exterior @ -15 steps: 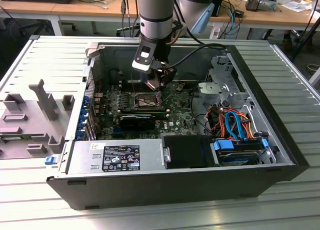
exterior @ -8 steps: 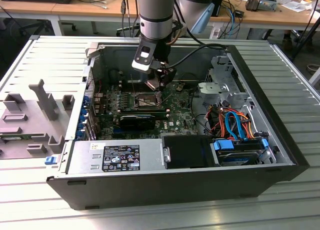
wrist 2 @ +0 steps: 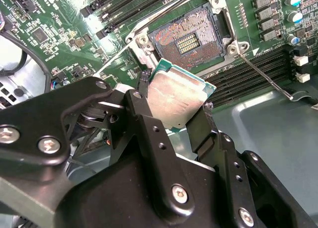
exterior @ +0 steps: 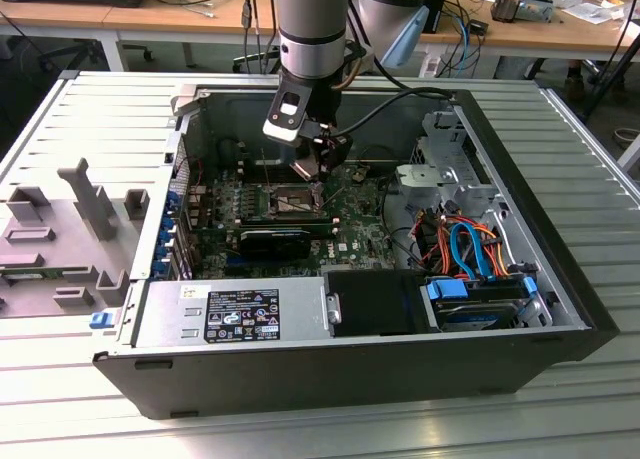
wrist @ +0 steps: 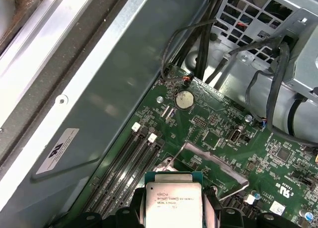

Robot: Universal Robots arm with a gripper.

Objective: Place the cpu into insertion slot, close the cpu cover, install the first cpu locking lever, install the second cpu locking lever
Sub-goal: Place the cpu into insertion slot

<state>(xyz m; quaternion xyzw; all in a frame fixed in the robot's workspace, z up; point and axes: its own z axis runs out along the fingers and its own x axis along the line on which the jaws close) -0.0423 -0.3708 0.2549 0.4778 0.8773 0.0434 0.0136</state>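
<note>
Gripper: the black two-finger gripper [wrist 2: 174,106] is clenched on the chip, one finger on each of two opposite edges.
CPU: the small flat square cpu [wrist 2: 179,96] with a dull silver-grey metal top and a green edge is held off the board, tilted, just short of the socket. In the first wrist view the cpu [wrist: 173,203] sits between the two black fingers with its metal top facing the camera.
Insertion slot: the square dark insertion slot [wrist 2: 191,37] with a silver metal rim lies open just beyond the chip, its contact field exposed.
CPU cover: the thin silver cpu cover [wrist: 213,161] with a cut-out centre shows beyond the chip and is not down over the socket.
Locking lever: a thin silver wire lever [wrist 2: 263,75] runs out from one socket corner, apart from the chip.
Memory slots: long narrow black memory slots [wrist: 126,161] lie beside the socket.
Battery: a round silver coin cell [wrist: 185,99] sits farther along the green circuit board [wrist: 223,123].
Case: the open black computer case [exterior: 560,314] lies on its side on a grey slatted metal table [exterior: 60,119]; the gripper [exterior: 318,174] hangs inside it above the socket.
</note>
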